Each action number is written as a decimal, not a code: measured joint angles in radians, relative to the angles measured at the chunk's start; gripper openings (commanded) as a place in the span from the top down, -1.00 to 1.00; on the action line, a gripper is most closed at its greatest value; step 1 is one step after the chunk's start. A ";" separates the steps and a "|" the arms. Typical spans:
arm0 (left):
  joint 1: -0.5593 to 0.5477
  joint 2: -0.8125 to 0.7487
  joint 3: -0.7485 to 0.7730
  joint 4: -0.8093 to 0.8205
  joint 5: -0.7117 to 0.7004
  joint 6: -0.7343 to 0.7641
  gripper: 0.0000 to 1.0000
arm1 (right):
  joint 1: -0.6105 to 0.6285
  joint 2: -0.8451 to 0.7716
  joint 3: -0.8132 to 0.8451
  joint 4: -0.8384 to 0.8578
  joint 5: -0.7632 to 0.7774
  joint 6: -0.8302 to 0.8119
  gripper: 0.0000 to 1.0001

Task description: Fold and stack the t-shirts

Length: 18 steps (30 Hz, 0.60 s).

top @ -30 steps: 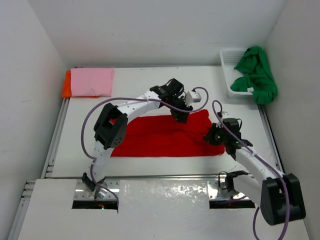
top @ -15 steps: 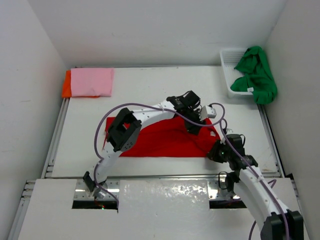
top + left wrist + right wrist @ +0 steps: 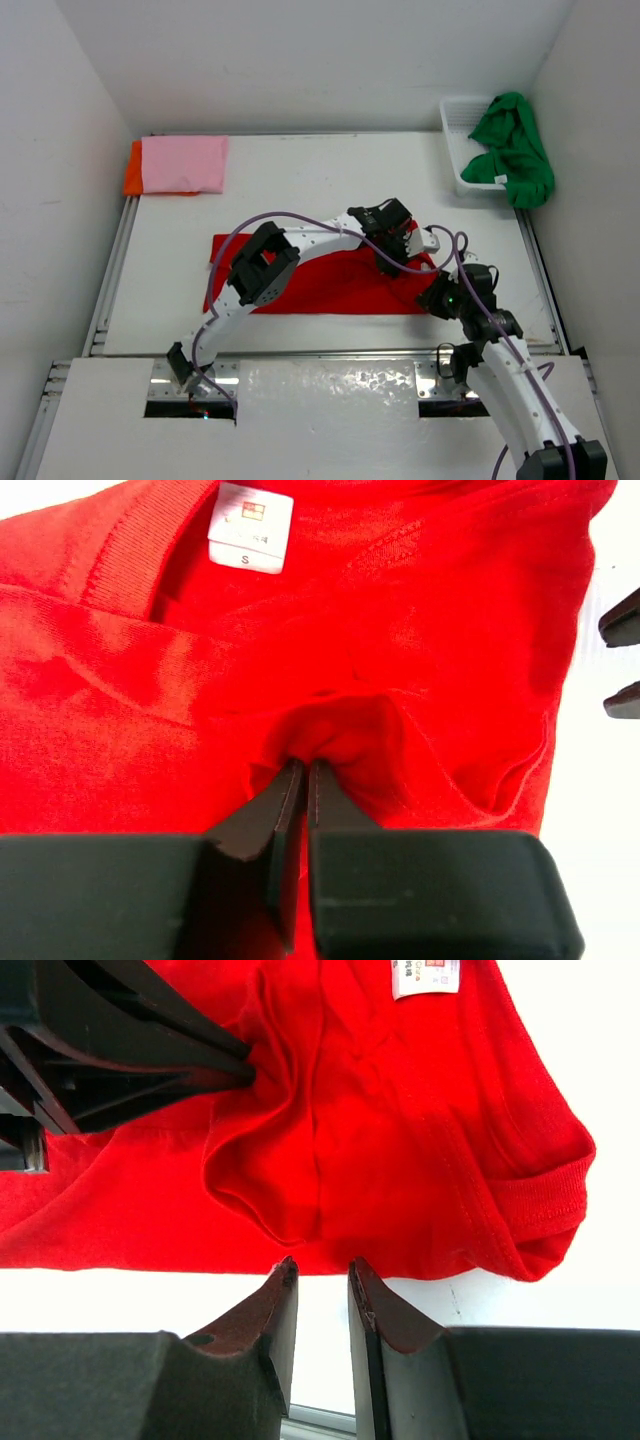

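On the table (image 3: pixel 330 180), left tool (image 3: pixel 300 772) pinches the red t-shirt (image 3: pixel 450 630); right tool (image 3: pixel 320 1272), slightly parted, empty, beside its edge.

1. The soft red cloth t-shirt (image 3: pixel 420 630) runs off the view above and left of the left gripper (image 3: pixel 303 767).
2. Ahead of that gripper, the white neck label (image 3: pixel 250 525) shows an "S"; its smaller print is unreadable.
3. Beyond it, the orange cloth t-shirt (image 3: pixel 131 172) lies mostly hidden under the folded pink cloth t-shirt (image 3: pixel 183 163).

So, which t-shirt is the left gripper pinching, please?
The red cloth t-shirt, spread mid-table; the pink t-shirt and orange t-shirt lie stacked far left, the green one hangs over the white mesh basket.
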 measured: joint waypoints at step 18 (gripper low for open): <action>0.034 -0.253 -0.219 -0.056 0.132 0.084 0.50 | -0.002 0.102 0.058 0.035 -0.026 -0.072 0.50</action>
